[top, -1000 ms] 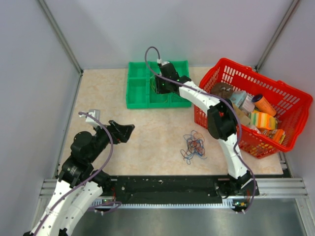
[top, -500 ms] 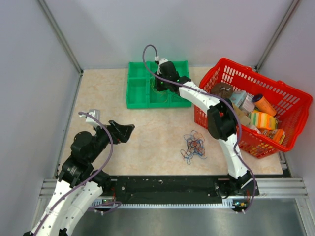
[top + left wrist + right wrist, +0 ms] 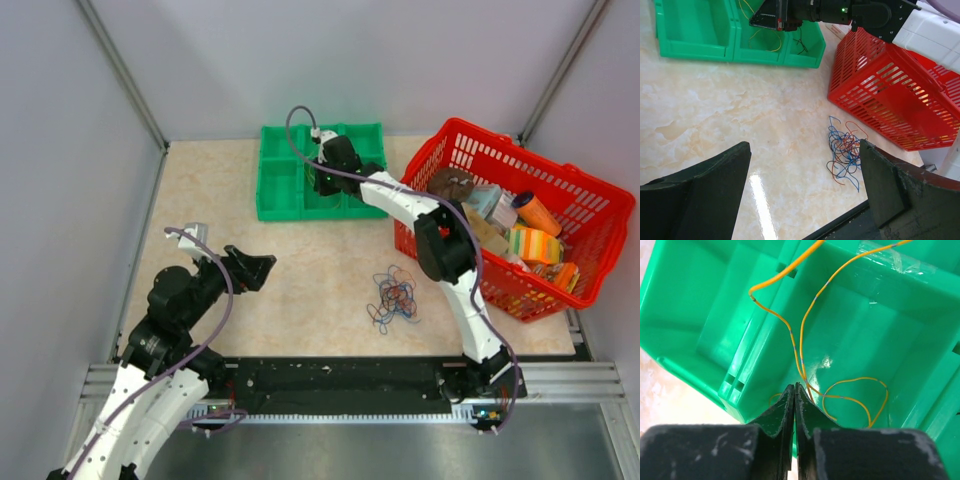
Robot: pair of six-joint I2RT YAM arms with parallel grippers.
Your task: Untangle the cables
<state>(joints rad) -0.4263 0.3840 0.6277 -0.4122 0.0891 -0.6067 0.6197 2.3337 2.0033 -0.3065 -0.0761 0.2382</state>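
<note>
At left, the left gripper (image 3: 256, 268) hovers over the marbled beige tabletop (image 3: 300, 250), jaws spread wide. The right gripper (image 3: 322, 183) reaches into the green plastic compartment tray (image 3: 275, 212). Its wrist view shows what the overhead view does not: jaws pressed together beside thin yellow wire strands (image 3: 801, 340) in one compartment. The tangle of thin blue, orange and red cables (image 3: 394, 298) lies on the tabletop near the red plastic basket (image 3: 455, 140).

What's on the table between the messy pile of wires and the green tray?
Nothing. In the left wrist view, only bare tabletop lies between the wire tangle and the green tray.
</note>
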